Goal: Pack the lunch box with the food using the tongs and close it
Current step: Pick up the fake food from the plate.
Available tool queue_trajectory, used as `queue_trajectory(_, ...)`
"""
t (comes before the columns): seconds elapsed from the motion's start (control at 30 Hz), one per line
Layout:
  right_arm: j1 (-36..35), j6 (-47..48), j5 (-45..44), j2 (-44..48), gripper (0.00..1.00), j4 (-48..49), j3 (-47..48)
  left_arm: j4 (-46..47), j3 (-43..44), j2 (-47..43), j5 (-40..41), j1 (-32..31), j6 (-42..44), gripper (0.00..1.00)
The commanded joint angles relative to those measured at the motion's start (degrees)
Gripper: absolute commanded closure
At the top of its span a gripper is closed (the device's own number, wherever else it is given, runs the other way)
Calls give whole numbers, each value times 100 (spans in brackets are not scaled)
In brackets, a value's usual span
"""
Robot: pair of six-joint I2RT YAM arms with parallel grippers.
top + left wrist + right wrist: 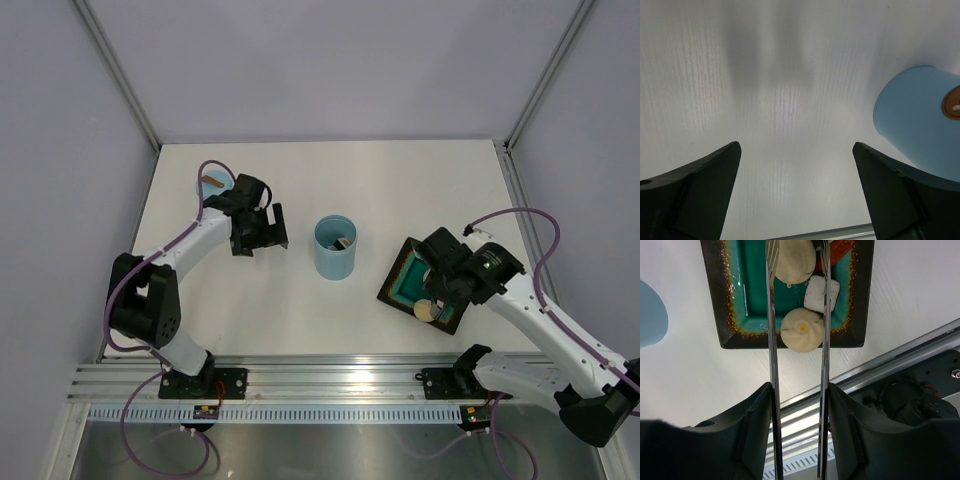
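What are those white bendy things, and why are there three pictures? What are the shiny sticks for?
They are two robot arms bolted to a table. One picture looks down from above; the other two come from cameras on each wrist. The right gripper holds silver tongs above a dark plate with buns and a white cube. The left gripper is open and empty, beside a flat blue lid. The tall blue lunch box stands in the middle, with some food already inside.
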State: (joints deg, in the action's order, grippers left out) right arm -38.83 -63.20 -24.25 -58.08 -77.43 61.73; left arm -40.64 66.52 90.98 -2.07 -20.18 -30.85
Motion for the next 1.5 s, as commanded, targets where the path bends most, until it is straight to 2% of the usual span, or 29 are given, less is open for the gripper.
queue_trajectory(0.0,42,-237,34,139,46,-1609,-65,101,300,86,-110,-91,88,1)
queue_trajectory(0.3,42,-298,271,473,46,-1521,-197,109,388,271,-75,-214,18,1)
queue_trajectory(0.7,42,-96,342,333,48,-1020,-513,92,388,271,-22,-284,0,1)
queue_trajectory(0.93,42,18,166,272,64,-1002,-329,83,370,254,-22,-293,-9,1)
queue_trajectory(1.3,42,676,114,-80,99,-1108,672,21,309,131,127,-284,-52,1)
queue_trajectory(1.47,42,1071,87,-344,100,-1178,1393,-75,405,34,145,-197,-26,1)
